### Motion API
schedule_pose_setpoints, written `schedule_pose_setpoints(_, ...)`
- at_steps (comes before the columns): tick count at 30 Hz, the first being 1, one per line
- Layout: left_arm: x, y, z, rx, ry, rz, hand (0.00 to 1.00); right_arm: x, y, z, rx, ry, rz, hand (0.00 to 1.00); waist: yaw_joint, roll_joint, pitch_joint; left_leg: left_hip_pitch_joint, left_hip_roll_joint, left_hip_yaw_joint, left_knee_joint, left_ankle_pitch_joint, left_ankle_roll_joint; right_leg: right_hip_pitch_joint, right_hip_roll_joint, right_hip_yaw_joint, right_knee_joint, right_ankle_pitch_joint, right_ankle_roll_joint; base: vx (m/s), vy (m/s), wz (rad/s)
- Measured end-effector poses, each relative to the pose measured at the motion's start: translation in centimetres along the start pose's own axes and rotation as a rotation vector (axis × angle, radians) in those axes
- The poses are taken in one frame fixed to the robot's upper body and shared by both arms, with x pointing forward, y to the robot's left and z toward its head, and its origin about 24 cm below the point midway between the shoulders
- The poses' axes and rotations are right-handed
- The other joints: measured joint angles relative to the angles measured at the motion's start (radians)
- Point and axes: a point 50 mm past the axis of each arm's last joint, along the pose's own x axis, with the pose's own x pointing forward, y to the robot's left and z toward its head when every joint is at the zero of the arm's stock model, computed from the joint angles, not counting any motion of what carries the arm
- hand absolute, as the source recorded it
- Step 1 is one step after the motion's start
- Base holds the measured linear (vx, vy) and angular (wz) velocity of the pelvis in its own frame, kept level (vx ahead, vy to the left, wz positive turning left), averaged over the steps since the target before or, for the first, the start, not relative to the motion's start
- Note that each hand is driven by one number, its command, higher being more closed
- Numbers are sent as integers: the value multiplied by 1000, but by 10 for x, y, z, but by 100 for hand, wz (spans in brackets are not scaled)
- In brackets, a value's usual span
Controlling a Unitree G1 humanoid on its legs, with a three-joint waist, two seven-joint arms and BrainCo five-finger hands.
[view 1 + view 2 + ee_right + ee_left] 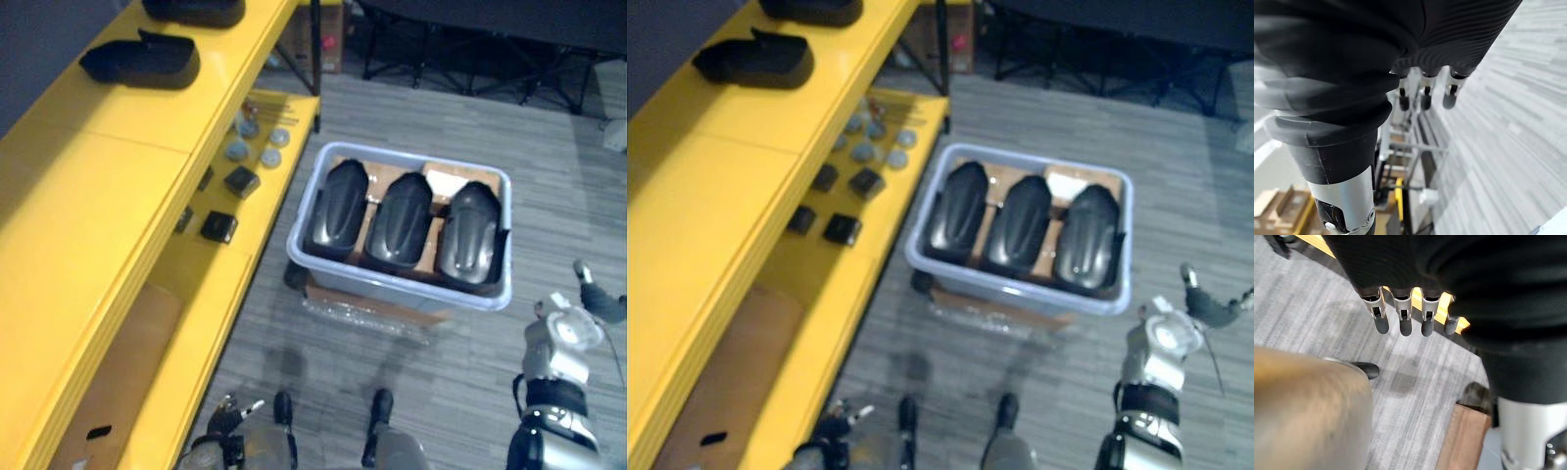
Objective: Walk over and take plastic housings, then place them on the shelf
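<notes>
Housings lie parallel in bin, long axes running near-to-far.

Bearing two black plastic housings on the top board of the yellow shelf, one behind the other. Holding small black blocks, a cluster of grey discs farther back and a brown cardboard sheet nearer on the lower board. Supporting, on the grey striped floor just beside the shelf, a flat brown box with a pale blue bin sitting on it.
</notes>
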Motion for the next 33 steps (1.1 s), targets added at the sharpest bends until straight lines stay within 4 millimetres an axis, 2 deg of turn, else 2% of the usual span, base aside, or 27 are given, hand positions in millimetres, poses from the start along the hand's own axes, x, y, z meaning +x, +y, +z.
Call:
schedule_pose_setpoints(2,0,6,1,13,-2,10,0,0,5,5,22,-11,9,0,-1,-5,17,0,-2,2,4,-1,2,0,-2,2,0,1,0,43,12,-1)
schedule_pose_setpoints(7,-3,6,-3,16,-13,7,0,2,4,24,57,-144,34,0,0,7,30,0,-5,4,16,-17,8,2,-5,4,0,4,3,64,15,-3)
schedule_pose_setpoints(10,-6,6,-8,29,-21,1,0,-15,1,64,81,-408,123,0,-5,15,26,7,-6,4,23,-28,9,12,-6,3,-2,5,5,60,14,0)
schedule_pose_setpoints(12,-6,6,-8,33,-24,1,0,-27,-4,80,61,-548,154,0,-7,12,25,26,-4,2,16,-29,9,31,-4,-2,-4,6,6,35,10,4)
schedule_pose_setpoints(13,-6,6,-8,42,-23,1,0,-30,-5,81,55,-567,164,0,-7,10,24,36,-5,2,12,-29,9,40,-4,-3,-6,6,6,0,0,0)
schedule_pose_setpoints(15,-7,8,-10,66,-17,2,0,-35,-7,76,38,-569,184,0,-6,0,3,55,-5,5,-3,-29,9,56,-3,-3,-17,6,6,8,-2,-3)
schedule_pose_setpoints(18,-12,12,-23,68,38,17,0,-39,-17,53,-33,-495,207,0,-7,-13,-64,81,-5,24,-18,-29,9,71,-2,0,-28,5,7,33,-10,-13)
schedule_pose_setpoints(20,-13,13,-27,67,55,24,0,-39,-18,48,-60,-475,225,0,-10,-13,-70,108,-5,28,-27,-29,9,92,-1,1,-31,4,8,-3,1,-10)
schedule_pose_setpoints(22,-16,15,-33,82,81,34,0,-38,-24,39,-109,-438,243,0,-14,-17,-118,116,-6,33,-43,-27,7,91,-1,2,-33,4,9,-40,-3,-14)
schedule_pose_setpoints(23,-19,19,-44,98,142,52,0,-38,-29,29,-139,-386,250,0,-18,-28,-158,163,-13,58,-116,6,5,100,-4,0,-35,-11,17,-77,-8,-15)
schedule_pose_setpoints(29,-21,25,-48,80,167,88,0,-43,-24,19,-140,-347,281,0,-17,-43,-183,165,-11,64,-129,16,5,97,4,-1,-38,-13,14,0,-10,-4)
schedule_pose_setpoints(30,-23,28,-50,49,178,116,0,-48,-18,16,-141,-338,322,0,-13,-45,-186,168,-5,73,-110,4,3,97,9,7,-39,-13,13,73,-58,-39)
schedule_pose_setpoints(32,-29,34,-62,-73,221,193,0,-64,0,6,-157,-315,461,0,6,-47,-185,109,44,113,91,-108,-14,99,41,50,-37,-22,-7,68,-85,-67)
schedule_pose_setpoints(33,-35,38,-73,-139,254,245,0,-74,11,4,-161,-314,546,0,21,-26,-177,55,107,122,282,-182,-32,119,80,69,-37,-38,-31,39,-140,-65)
